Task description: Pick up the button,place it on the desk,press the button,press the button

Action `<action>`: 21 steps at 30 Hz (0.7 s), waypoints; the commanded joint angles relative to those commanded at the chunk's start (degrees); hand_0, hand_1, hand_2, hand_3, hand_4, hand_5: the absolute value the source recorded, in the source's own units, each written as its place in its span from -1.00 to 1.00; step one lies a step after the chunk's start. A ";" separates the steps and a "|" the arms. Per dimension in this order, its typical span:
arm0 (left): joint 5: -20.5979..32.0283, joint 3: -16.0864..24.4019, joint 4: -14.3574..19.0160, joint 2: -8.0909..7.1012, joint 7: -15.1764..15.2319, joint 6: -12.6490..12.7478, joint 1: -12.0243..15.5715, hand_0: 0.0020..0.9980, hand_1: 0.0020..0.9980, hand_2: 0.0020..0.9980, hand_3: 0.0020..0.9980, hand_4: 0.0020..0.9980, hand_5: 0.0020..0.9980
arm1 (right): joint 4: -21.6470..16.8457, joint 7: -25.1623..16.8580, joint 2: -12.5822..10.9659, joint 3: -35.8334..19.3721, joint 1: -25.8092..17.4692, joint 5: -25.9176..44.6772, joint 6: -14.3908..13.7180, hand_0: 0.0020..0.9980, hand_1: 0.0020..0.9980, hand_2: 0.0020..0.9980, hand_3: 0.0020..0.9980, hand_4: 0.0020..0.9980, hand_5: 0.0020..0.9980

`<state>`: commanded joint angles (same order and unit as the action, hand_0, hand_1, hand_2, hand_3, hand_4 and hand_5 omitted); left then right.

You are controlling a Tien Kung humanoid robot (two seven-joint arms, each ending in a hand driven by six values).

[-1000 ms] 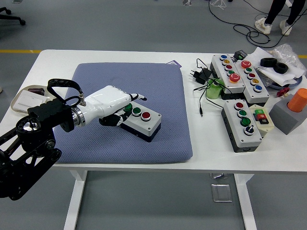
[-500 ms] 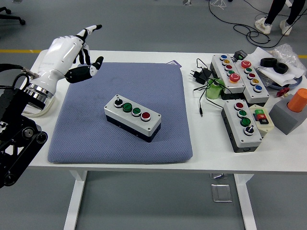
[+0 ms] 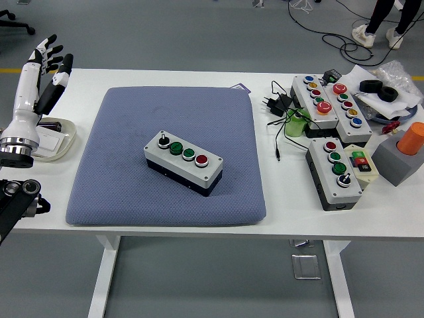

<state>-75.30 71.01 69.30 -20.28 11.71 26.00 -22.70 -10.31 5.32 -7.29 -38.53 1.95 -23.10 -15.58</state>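
A grey and black button box [image 3: 183, 163] lies on the blue-grey mat [image 3: 119, 179] in the middle of the table. It carries a black selector knob, two green buttons and a red button. My left hand [image 3: 46, 63], white with black finger joints, is raised at the far left edge, well away from the box. Its fingers are spread and hold nothing. My right arm is not in view.
Several more button boxes [image 3: 333, 172] lie at the right with a black plug and cables [image 3: 279, 103]. A grey block with an orange cylinder [image 3: 405, 154] stands at the far right. A shallow white tray [image 3: 53, 142] sits at the left edge under my forearm.
My left hand has lifted off the button box and swung up and back to the far left edge, opening its fingers. The box has stayed in place on the mat.
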 joint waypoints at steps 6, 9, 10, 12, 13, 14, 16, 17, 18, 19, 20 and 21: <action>14.90 1.70 -0.49 -0.76 -1.85 -5.53 3.15 0.53 0.68 0.79 0.80 0.11 1.00 | 0.00 -0.03 0.06 0.01 -0.06 0.13 -0.03 0.33 0.16 0.22 0.18 -0.41 -0.88; 21.60 1.76 -1.13 -1.12 -3.16 -8.41 3.87 0.53 0.68 0.79 0.80 0.11 1.00 | 0.00 -0.03 0.05 0.23 -0.10 0.30 0.02 0.33 0.16 0.22 0.18 -0.41 -0.88; 24.21 1.86 -1.33 -1.23 -3.72 -9.46 4.03 0.53 0.68 0.79 0.80 0.11 1.00 | 0.00 -0.02 0.05 0.27 -0.13 0.35 0.04 0.33 0.16 0.22 0.18 -0.41 -0.88; 29.05 2.26 -1.59 -1.63 -5.53 -12.77 4.46 0.51 0.66 0.80 0.76 0.09 1.00 | 0.00 -0.01 0.07 0.33 -0.20 0.50 0.04 0.33 0.16 0.22 0.18 -0.41 -0.88; 31.66 2.41 -1.61 -1.79 -6.32 -14.84 4.62 0.51 0.66 0.80 0.76 0.09 1.00 | 0.00 -0.01 0.07 0.35 -0.22 0.56 0.03 0.33 0.16 0.22 0.18 -0.41 -0.88; 33.89 2.50 -1.60 -1.97 -7.07 -16.50 4.78 0.51 0.66 0.80 0.76 0.09 1.00 | 0.00 0.00 0.07 0.34 -0.27 0.57 0.03 0.33 0.16 0.22 0.18 -0.41 -0.88; 36.64 2.58 -1.60 -2.19 -8.08 -19.75 4.97 0.51 0.66 0.80 0.76 0.09 1.00 | 0.00 0.04 0.06 0.28 -0.33 0.49 0.03 0.33 0.16 0.22 0.18 -0.41 -0.88; 36.50 2.61 -1.65 -2.27 -8.70 -21.34 5.03 0.51 0.66 0.80 0.76 0.09 1.00 | 0.00 0.09 0.05 0.32 -0.35 0.49 0.02 0.33 0.16 0.22 0.18 -0.41 -0.88; 36.10 2.64 -1.74 -2.30 -9.01 -22.52 5.03 0.50 0.66 0.80 0.76 0.11 1.00 | 0.00 0.14 0.06 0.34 -0.36 0.46 0.00 0.33 0.16 0.23 0.18 -0.41 -0.88; 35.82 2.64 -1.78 -2.30 -9.15 -23.07 5.03 0.50 0.66 0.80 0.76 0.11 1.00 | 0.00 0.16 0.07 0.36 -0.37 0.45 0.00 0.33 0.16 0.23 0.18 -0.41 -0.88; 35.33 2.64 -1.84 -2.29 -9.31 -23.71 5.00 0.50 0.66 0.80 0.76 0.11 1.00 | 0.00 0.20 0.08 0.40 -0.40 0.44 0.00 0.33 0.16 0.23 0.18 -0.41 -0.88; 35.20 2.64 -1.86 -2.28 -9.36 -23.88 5.00 0.50 0.66 0.80 0.76 0.11 1.00 | 0.00 0.21 0.08 0.41 -0.41 0.44 0.00 0.33 0.16 0.23 0.18 -0.41 -0.88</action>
<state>-40.11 73.65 67.44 -22.56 2.35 2.11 -17.70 -10.31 5.54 -7.21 -38.12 1.54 -22.67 -15.58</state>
